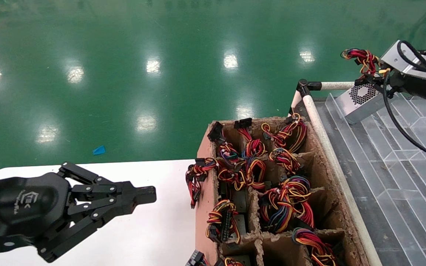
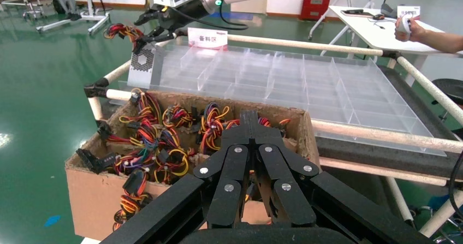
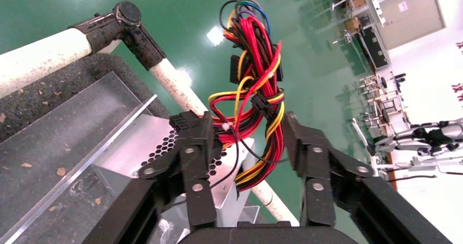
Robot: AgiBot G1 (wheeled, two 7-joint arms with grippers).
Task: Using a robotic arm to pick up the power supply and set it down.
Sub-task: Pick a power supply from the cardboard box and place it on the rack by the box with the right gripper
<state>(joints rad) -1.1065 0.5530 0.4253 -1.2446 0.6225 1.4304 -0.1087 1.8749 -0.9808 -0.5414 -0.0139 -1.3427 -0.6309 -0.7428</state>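
The power supply (image 1: 361, 99), a silver box with a honeycomb fan grille, hangs tilted over the far corner of the clear divided tray (image 1: 401, 147); its lower edge is at the tray wall. Its red, yellow and black wire bundle (image 3: 251, 91) runs up between the fingers of my right gripper (image 3: 248, 140), which is shut on the bundle close to the box (image 3: 136, 151). From the left wrist view the right gripper (image 2: 155, 28) and the power supply (image 2: 143, 66) show at the tray's far corner. My left gripper (image 1: 150, 194) is shut and empty above the white table (image 1: 154, 236).
A cardboard box (image 1: 205, 207) with dividers holds several more wired units between the white table and the tray. A white pipe frame (image 1: 327, 147) borders the tray. Green floor lies beyond. A person's hand (image 2: 409, 28) rests on a far table.
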